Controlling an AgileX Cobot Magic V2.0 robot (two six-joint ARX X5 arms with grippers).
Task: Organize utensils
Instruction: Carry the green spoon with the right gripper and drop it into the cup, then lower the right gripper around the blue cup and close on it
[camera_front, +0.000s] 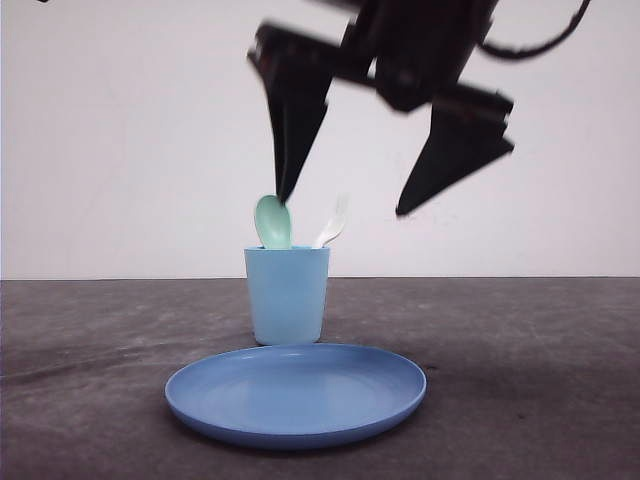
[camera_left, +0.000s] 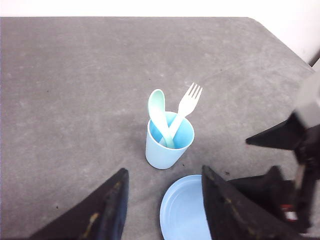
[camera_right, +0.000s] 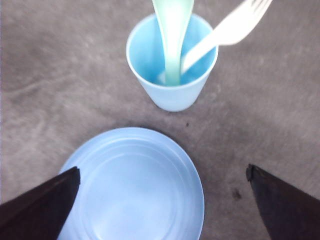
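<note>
The pale mint-green spoon (camera_front: 272, 222) and the white fork (camera_front: 335, 222) stand together in the light blue cup (camera_front: 287, 300), heads up and leaning apart. From the left wrist, the spoon (camera_left: 157, 107) and fork (camera_left: 187, 102) cross inside the cup (camera_left: 160, 152). My right gripper (camera_front: 345, 203) hangs open above the cup and plate, holding nothing. In its own view the right gripper (camera_right: 161, 169) spreads wide over the plate (camera_right: 135, 185), with the spoon (camera_right: 172, 30) and fork (camera_right: 230, 30) ahead. My left gripper (camera_left: 164, 170) is open and empty, short of the cup.
A round blue plate (camera_front: 295, 395) lies on the dark grey table in front of the cup, with nothing on it. The right arm's dark fingers (camera_left: 280, 137) show beside the plate (camera_left: 182, 210) in the left wrist view. A white wall stands behind the table.
</note>
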